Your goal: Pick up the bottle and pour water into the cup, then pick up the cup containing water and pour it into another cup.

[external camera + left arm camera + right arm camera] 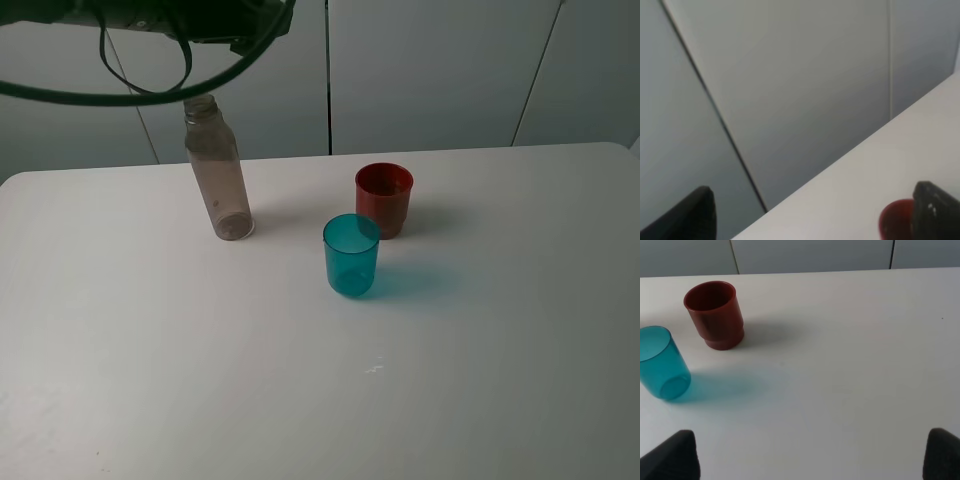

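Right, the bottle [218, 170] stands upright and uncapped toward the far left of the white table [150, 350], nothing gripping it. The teal cup [351, 254] sits well to its right, and the red cup [384, 199] just behind that, apart from it. Left gripper [810, 212] hangs high, jaws spread wide, empty. Right gripper [812, 455] hovers over bare table, fingers wide apart, holding nothing

No text or label can be read anywhere.
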Action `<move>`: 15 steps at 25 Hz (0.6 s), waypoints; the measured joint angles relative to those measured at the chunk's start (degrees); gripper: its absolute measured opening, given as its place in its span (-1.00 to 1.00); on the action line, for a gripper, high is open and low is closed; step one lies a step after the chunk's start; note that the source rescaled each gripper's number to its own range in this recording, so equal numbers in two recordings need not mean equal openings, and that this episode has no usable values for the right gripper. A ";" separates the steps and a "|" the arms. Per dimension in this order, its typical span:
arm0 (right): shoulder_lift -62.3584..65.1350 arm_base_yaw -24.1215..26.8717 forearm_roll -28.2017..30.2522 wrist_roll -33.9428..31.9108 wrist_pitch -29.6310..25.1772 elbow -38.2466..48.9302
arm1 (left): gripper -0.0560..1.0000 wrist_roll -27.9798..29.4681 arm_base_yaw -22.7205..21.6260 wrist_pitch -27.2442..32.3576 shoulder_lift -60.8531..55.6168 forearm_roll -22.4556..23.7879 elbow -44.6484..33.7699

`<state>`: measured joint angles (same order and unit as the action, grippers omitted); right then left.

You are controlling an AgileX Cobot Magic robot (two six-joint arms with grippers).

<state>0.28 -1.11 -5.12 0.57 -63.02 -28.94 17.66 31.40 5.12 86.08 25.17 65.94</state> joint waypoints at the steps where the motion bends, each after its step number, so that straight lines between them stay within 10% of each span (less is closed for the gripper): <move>1: 0.00 0.00 0.00 0.00 0.00 0.00 | 0.96 -1.95 -0.61 3.02 -1.22 -2.53 0.00; 8: 0.00 0.00 0.00 0.00 0.00 0.00 | 0.96 -5.23 -8.18 25.34 -11.98 -10.63 -0.13; 15: 0.00 0.00 0.00 0.00 0.00 0.00 | 0.97 -3.68 -18.34 27.04 -31.54 -11.43 -12.41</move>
<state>0.28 -1.11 -5.12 0.57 -63.02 -28.94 13.98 13.06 32.16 54.54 13.74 53.53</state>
